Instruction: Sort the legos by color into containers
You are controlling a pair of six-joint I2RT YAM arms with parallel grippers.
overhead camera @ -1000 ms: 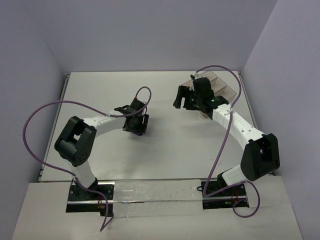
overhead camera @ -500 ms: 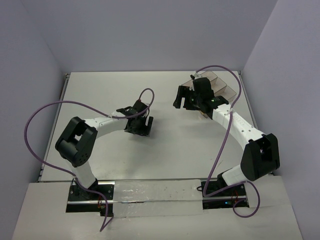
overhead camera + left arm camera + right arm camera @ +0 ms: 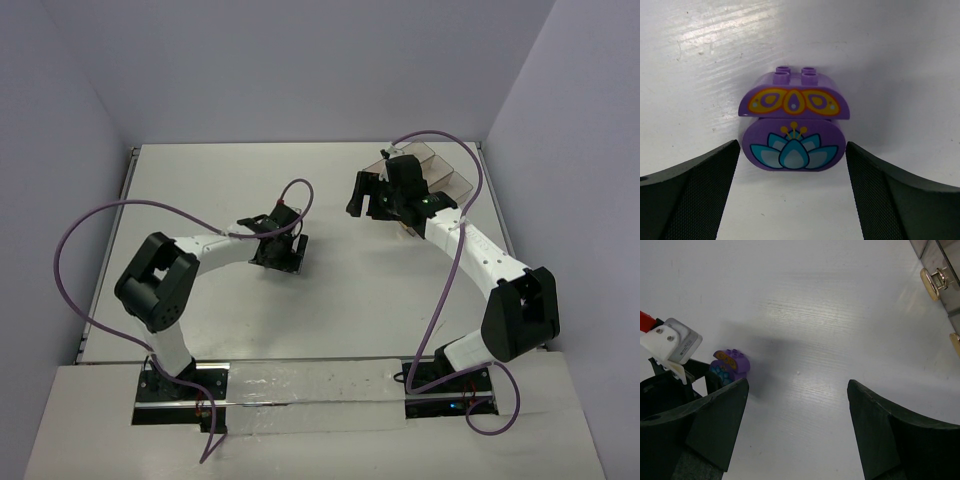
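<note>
A purple lego point(image 3: 793, 127) with a teal flower and orange print lies on the white table, two stacked rounded pieces with studs on top. My left gripper point(image 3: 792, 200) is open, and the lego sits just ahead of its black fingers point(image 3: 690, 195), touching neither. The same lego point(image 3: 730, 365) shows at the left of the right wrist view, beside the left arm's head. My right gripper point(image 3: 797, 425) is open over bare table with nothing in it. In the top view the left gripper point(image 3: 280, 252) covers the lego. The containers point(image 3: 455, 180) stand at the back right, partly hidden behind the right gripper point(image 3: 372, 195).
A smoky container wall with gold latches point(image 3: 935, 277) shows at the top right of the right wrist view. Purple cables loop from both arms above the table point(image 3: 220, 190). Grey walls close the table at the back and sides.
My left gripper's jaws have spread wider and its head has shifted slightly right and nearer. The right arm has not moved.
</note>
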